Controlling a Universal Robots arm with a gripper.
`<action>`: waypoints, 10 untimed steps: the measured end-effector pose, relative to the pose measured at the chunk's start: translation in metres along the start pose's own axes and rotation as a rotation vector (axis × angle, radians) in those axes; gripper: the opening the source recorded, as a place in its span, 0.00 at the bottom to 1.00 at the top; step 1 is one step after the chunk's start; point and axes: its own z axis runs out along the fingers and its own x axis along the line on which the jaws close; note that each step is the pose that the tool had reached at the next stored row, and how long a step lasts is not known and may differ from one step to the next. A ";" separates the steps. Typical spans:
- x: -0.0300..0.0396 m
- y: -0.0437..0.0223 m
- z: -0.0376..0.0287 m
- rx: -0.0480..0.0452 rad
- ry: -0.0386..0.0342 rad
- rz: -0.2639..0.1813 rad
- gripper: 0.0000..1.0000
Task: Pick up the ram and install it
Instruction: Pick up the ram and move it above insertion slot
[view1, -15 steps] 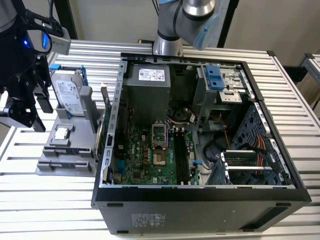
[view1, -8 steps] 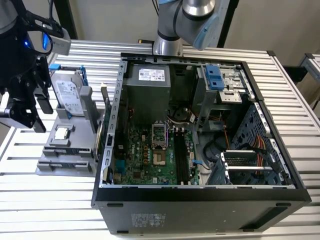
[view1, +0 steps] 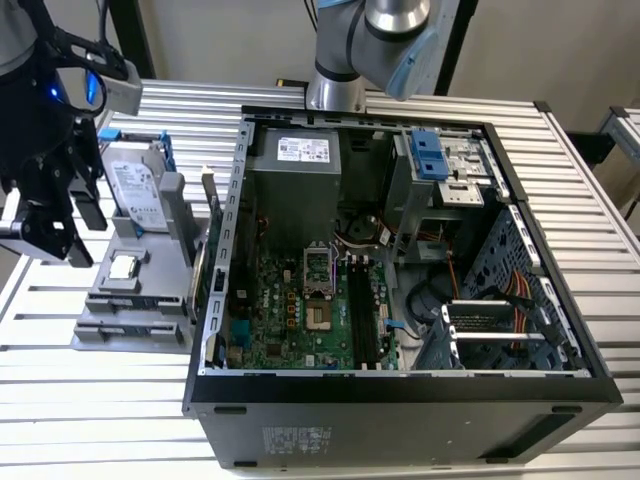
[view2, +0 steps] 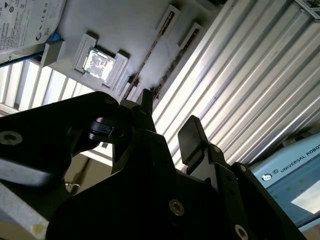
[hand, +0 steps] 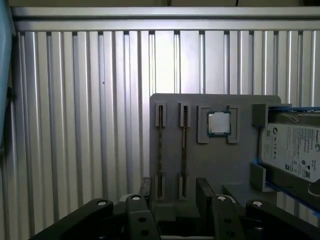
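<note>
My claw (hand: 175, 186) hung wide apart and empty over the gray holder (hand: 215, 165). The ram (hand: 183, 150) stood on its edge in a slot there, likely so I could pinch its top.

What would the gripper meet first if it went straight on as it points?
The gripper would probably meet the grey holder, by its two slotted ram sticks; depth is unclear.

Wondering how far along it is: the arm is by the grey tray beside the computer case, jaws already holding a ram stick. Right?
Not quite: in the first wrist view the gripper is open, with nothing between its jaws, and the ram sticks stand in slots of the grey tray. The rest holds.
</note>
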 end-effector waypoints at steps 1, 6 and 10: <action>0.0000 0.0000 0.0005 0.0002 -0.0001 0.001 1.00; 0.0000 0.0000 0.0021 -0.0005 -0.0001 0.003 1.00; 0.0000 0.0000 0.0032 -0.0012 -0.0001 0.003 1.00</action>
